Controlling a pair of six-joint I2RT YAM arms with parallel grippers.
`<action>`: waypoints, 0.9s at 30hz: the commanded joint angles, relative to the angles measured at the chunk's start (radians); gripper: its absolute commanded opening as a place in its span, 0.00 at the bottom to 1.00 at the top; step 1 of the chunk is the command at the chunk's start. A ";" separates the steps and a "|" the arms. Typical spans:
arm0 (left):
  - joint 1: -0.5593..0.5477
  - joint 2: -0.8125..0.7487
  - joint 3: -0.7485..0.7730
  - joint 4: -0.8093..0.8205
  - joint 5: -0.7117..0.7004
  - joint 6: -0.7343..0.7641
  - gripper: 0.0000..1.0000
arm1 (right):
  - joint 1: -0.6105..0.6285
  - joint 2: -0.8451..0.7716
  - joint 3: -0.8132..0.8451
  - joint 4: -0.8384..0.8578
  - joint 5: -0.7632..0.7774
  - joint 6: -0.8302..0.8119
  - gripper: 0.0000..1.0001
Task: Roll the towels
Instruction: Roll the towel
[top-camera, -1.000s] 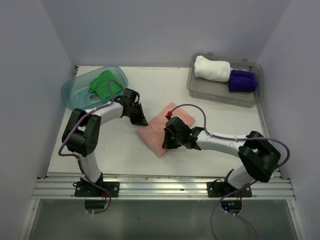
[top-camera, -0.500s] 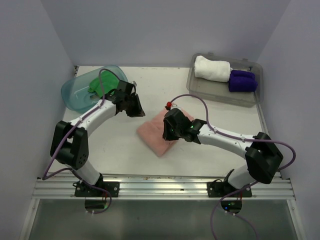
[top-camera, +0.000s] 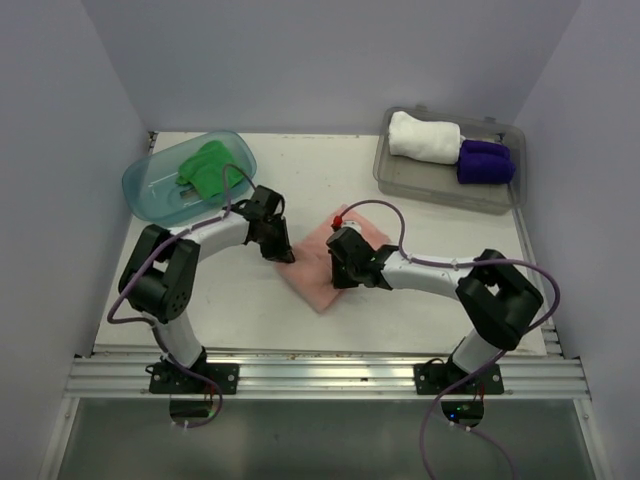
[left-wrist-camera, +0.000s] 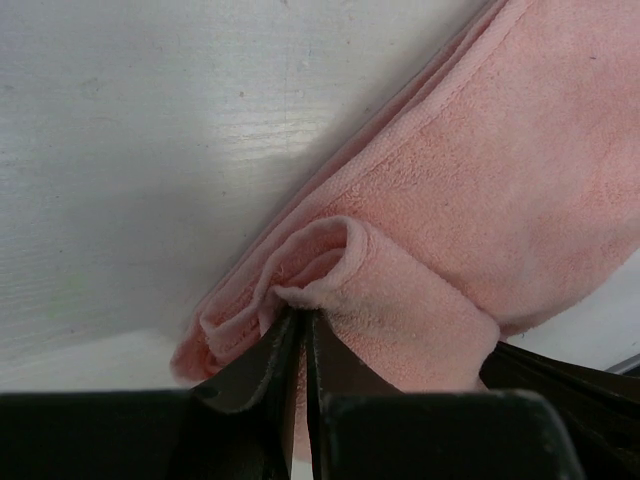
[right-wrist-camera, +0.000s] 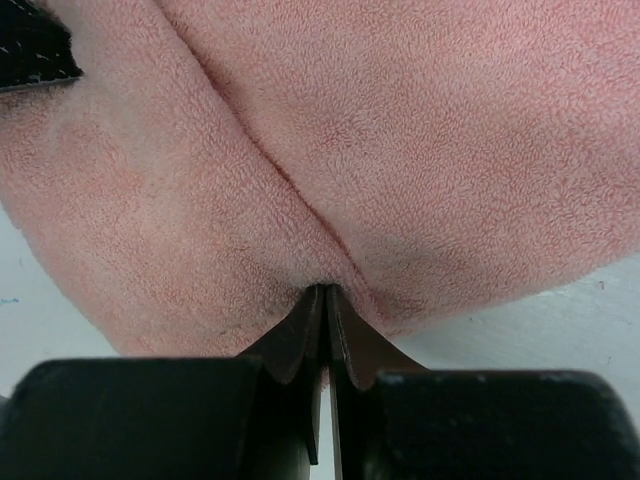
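White towel (top-camera: 424, 137) and purple towel (top-camera: 485, 160) lie rolled in far-right tray (top-camera: 420, 182); green towel (top-camera: 208, 167) seemingly unrolled in far-left tub (top-camera: 150, 186); pink towel (top-camera: 310, 285) mid-worktop, roll barely begun; left pincer (left-wrist-camera: 300, 320) and right pincer (right-wrist-camera: 325, 295) both shut and empty, pressing on its near folds.

We look down on the whole table (top-camera: 300, 180) from high behind. Both wrist views sit tight against the salmon pink towel (top-camera: 314, 286), which all three share.
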 joint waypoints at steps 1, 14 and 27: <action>-0.011 -0.007 0.016 0.015 -0.028 0.030 0.10 | 0.008 0.004 -0.077 -0.003 0.017 0.044 0.06; 0.021 -0.209 0.152 -0.184 -0.165 0.093 0.20 | 0.069 -0.217 0.034 -0.124 0.171 -0.256 0.57; 0.150 -0.340 -0.039 -0.166 -0.159 0.083 0.22 | 0.347 0.021 0.178 -0.096 0.326 -0.500 0.70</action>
